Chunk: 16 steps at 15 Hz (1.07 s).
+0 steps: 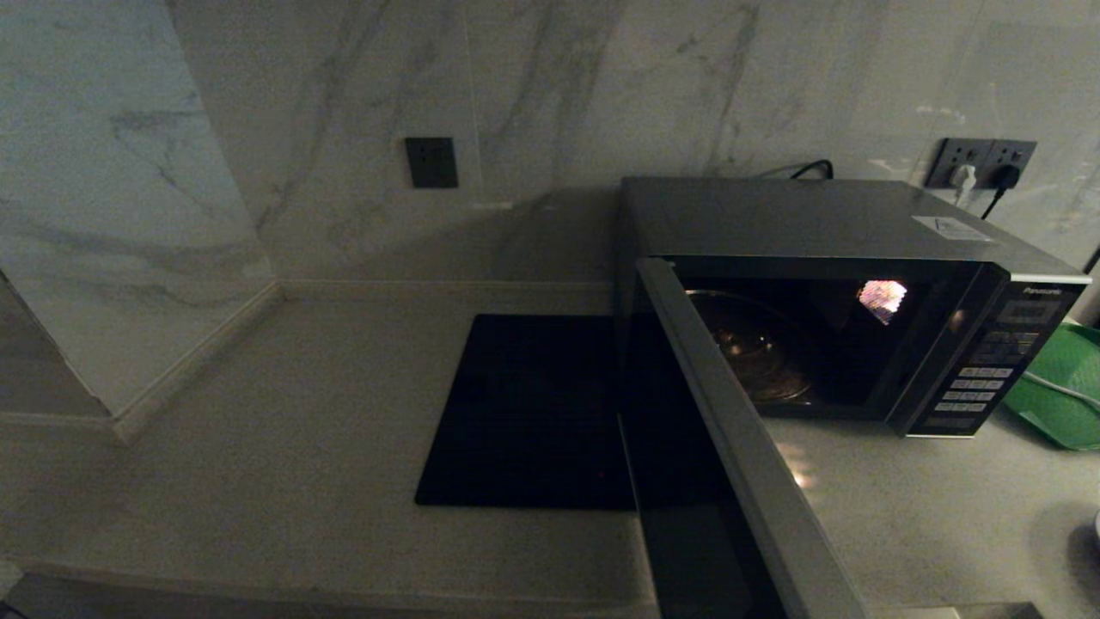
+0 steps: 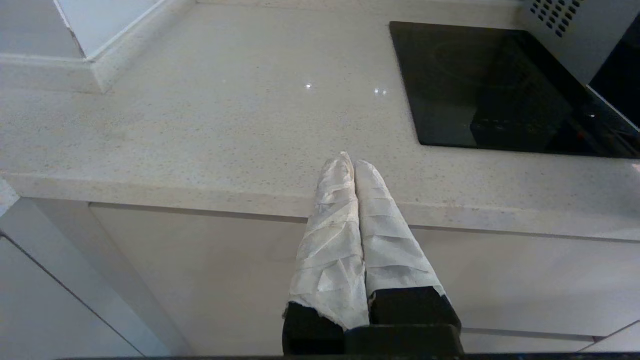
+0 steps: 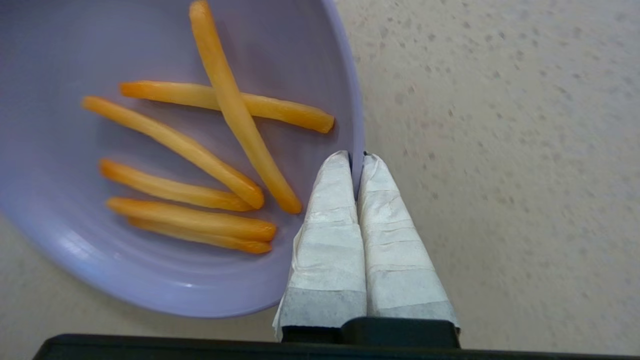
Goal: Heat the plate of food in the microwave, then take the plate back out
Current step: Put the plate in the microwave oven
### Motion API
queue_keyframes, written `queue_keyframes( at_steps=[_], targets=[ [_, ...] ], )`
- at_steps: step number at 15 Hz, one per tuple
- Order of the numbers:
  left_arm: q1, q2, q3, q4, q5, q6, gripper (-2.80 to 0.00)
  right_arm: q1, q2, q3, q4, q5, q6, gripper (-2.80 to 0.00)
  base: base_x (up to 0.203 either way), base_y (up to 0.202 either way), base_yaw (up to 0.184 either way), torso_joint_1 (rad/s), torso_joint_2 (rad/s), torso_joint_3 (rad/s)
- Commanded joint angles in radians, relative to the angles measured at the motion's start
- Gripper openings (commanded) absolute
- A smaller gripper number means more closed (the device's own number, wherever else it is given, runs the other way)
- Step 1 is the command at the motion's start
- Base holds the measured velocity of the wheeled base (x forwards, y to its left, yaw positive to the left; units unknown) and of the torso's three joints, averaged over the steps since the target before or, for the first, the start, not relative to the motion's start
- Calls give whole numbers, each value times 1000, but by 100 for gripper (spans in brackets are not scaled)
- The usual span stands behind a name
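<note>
Right end effector (image 3: 356, 159): its two tape-wrapped fingers (image 3: 330, 220) are pinched on the rim of the plate of food (image 3: 75, 260), one finger inside the rim and one outside; it is out of the head view.
Plate of food: a pale lilac plate held at its edge, lying to one side of the right end effector's fingers, over the speckled tabletop (image 3: 500, 150). Whether its underside touches the tabletop cannot be told.
Fries (image 3: 235, 105): several orange-yellow sticks on the plate, two crossed over each other, the nearest ends just beside the inner finger.
Left end effector (image 2: 353, 162): fingers pressed together with nothing between them, tips over the front edge of the tabletop, well apart from the plate; not seen in the head view.
Microwave (image 1: 825, 215): stands at the back right of the tabletop with its door (image 1: 730, 447) swung wide open toward the robot; the cavity is lit and the glass turntable (image 1: 756, 348) is bare.
Black slab (image 1: 524, 413): flat on the tabletop, just left of the microwave, partly behind the open door.
Green tray (image 1: 1061, 391): at the right of the microwave, beside its button panel (image 1: 980, 378).
Wall sockets (image 1: 980, 163): behind the microwave, with plugs in them.
</note>
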Motion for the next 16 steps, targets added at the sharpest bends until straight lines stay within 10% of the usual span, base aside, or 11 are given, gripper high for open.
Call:
queue_keyframes(
  at_steps=[1, 16],
  targets=[
    [1, 0, 0, 0, 0, -1, -280, 0, -65, 19, 1, 1, 2, -280, 0, 0, 0, 0, 0, 0],
    [0, 0, 0, -1, 0, -1, -280, 119, -313, 231, 2, 168, -73, -280, 0, 0, 0, 0, 0, 0]
  ],
)
